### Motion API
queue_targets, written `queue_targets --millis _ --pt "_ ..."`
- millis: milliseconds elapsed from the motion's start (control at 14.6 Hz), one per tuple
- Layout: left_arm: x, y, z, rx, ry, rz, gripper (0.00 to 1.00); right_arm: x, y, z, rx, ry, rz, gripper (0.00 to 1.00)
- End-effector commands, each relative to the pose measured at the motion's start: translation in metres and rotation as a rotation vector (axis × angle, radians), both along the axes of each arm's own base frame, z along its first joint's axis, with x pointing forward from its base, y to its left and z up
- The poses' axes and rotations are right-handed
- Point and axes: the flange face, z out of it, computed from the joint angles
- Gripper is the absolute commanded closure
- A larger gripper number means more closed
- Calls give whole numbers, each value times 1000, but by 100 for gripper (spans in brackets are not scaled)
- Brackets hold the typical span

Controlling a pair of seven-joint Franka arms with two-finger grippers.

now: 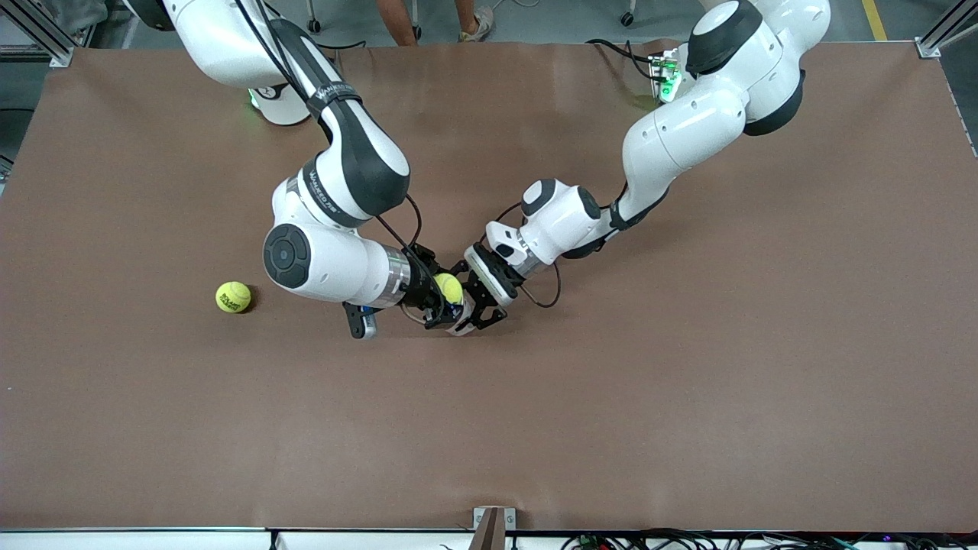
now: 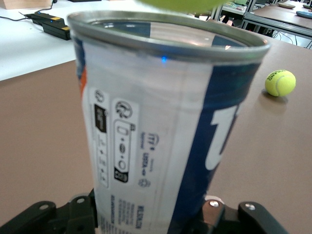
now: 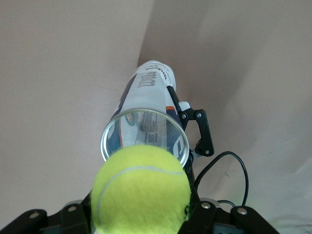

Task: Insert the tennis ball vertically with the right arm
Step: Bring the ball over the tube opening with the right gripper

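2 arms meet over the middle of the brown table (image 1: 688,382). Right arm (image 1: 336,229) reaches in from its base w/ the right gripper (image 1: 437,299) clamped on a yellow tennis ball (image 1: 448,288), held just above the open mouth of a clear ball can (image 3: 146,126). Left arm (image 1: 688,130) comes from its own end; left gripper (image 1: 481,309) is closed round the can's lower body, can upright, rim up. 2nd tennis ball (image 1: 233,296) lies loose on the table toward the right arm's end, well apart.
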Motion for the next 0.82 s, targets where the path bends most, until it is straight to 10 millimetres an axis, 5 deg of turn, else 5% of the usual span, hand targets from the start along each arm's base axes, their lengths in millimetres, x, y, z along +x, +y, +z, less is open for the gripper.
queue_targets --millis 0,479,547,684,752 --pt "-3 -3 0 -14 1 7 38 4 -4 2 9 12 -11 98" --pt "-4 -3 -4 -8 0 0 37 5 0 -25 -7 9 -11 92" --pt "-4 -3 -4 -8 -1 -1 36 5 0 -26 -8 9 -12 77" --pt "-5 -3 -5 -7 0 -2 36 6 -3 -25 -5 13 -19 9" --pt "-6 -3 -5 -7 2 -2 36 6 -3 -25 -8 11 -16 0"
